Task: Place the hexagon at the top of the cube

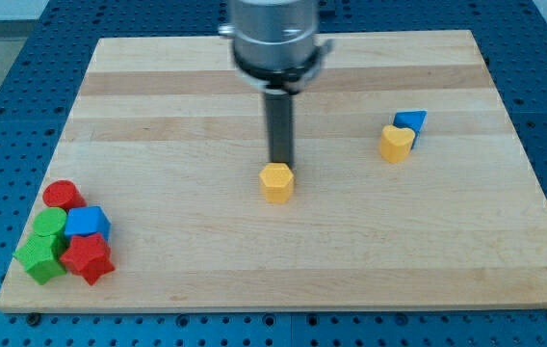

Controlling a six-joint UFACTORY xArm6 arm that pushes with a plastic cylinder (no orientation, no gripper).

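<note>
No pincer is fitted; the rod's lower end, my tip (pixel 280 162), is seen touching the upper edge of the yellow hexagon (pixel 276 181) near the middle of the wooden board (pixel 254 77). The blue cube (pixel 87 222) is clustered at the view's lower left with a red cylinder (pixel 61 195), green blocks (pixel 44 247) and a red star-shaped block (pixel 88 258). At the view's right, a yellow heart-shaped block (pixel 396 143) is shown touching a blue triangular block (pixel 411 121).

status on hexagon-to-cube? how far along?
Done: yellow hexagon stands apart from the yellow heart and blue triangle. In hand: my tip sits just behind the hexagon. Left: the blue cube is far off at the view's lower left.
</note>
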